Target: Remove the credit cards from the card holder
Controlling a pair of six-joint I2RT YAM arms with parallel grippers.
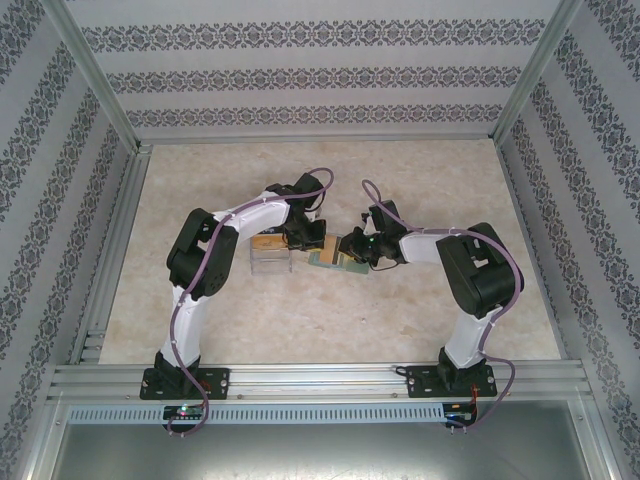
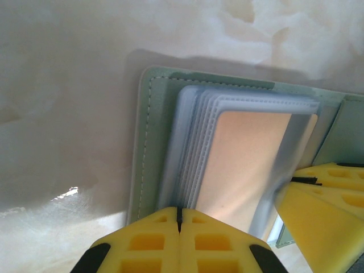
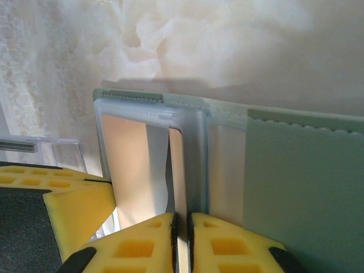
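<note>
Grey-green card holder open, long axis crosswise. Left tool closed tight at its sleeves; right tool is closing on credit card edge.

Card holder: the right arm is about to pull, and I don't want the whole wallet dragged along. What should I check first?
1. Card holder lies open on the table: ok.
2. Left gripper is shut at the near edge of the sleeves: ok.
3. Left gripper really pins the holder down: cannot tell.
4. Right gripper is shut on a credit card edge: not yet.
5. Card alone is between the jaws, not its sleeve too: cannot tell.
6. Clear box stands on the left gripper's side, apart from the right gripper: ok.
</note>
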